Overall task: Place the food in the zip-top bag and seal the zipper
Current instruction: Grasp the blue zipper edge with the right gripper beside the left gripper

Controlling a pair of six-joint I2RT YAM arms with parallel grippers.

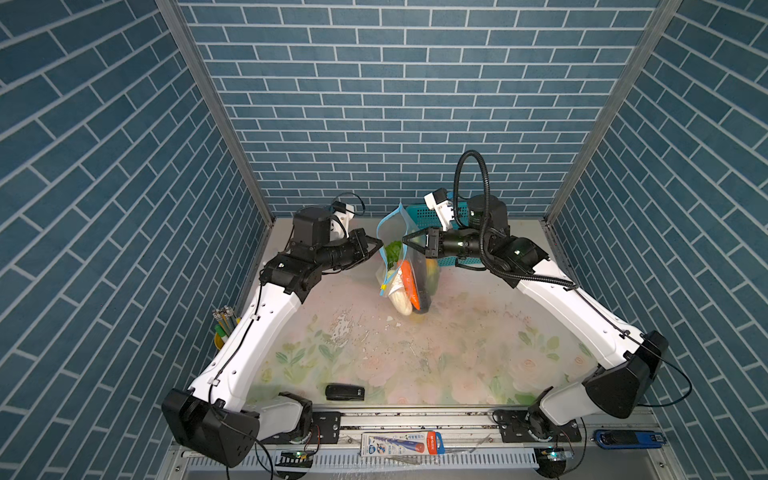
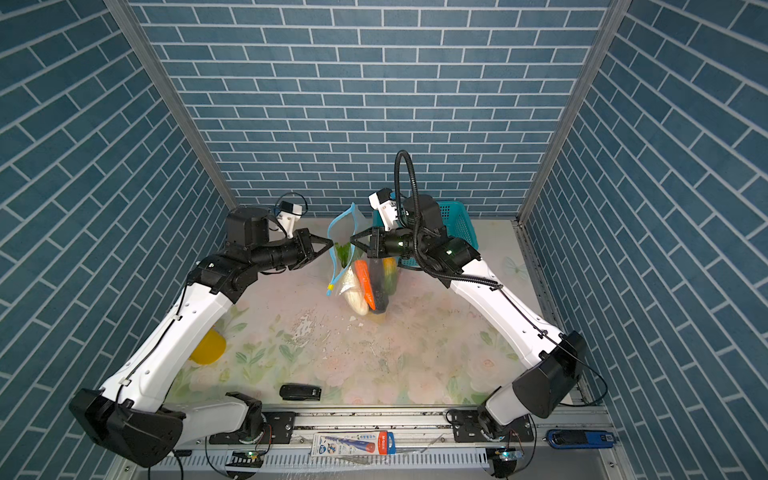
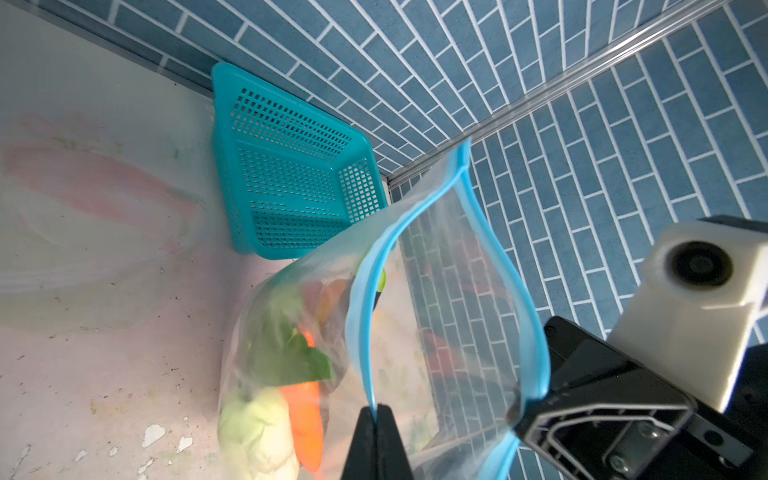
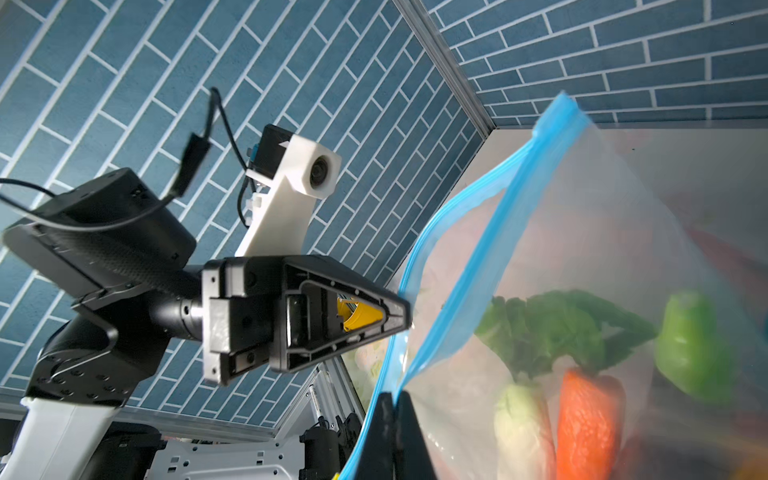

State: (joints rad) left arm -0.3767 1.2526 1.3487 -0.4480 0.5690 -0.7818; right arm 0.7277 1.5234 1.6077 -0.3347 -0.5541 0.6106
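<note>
Pinching one zipper [image 3: 358,316] lip each, my left claw [image 1: 380,242] and right claw [image 1: 404,240] are clamped shut on the bag [image 1: 398,269], which hangs at centre frame in a top view, food [image 1: 409,284] inside, mouth gaping. Risks, as I judge: a thin slick lip slips out and the loaded bag drops, spilling food; or pulling apart strains the seam. The slider [image 1: 383,286] dangles at the low end, unreached.

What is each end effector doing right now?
Left end effector: shut on the light-blue zipper strip of the clear plastic bag.
Right end effector: shut on the strip's other lip.
</note>
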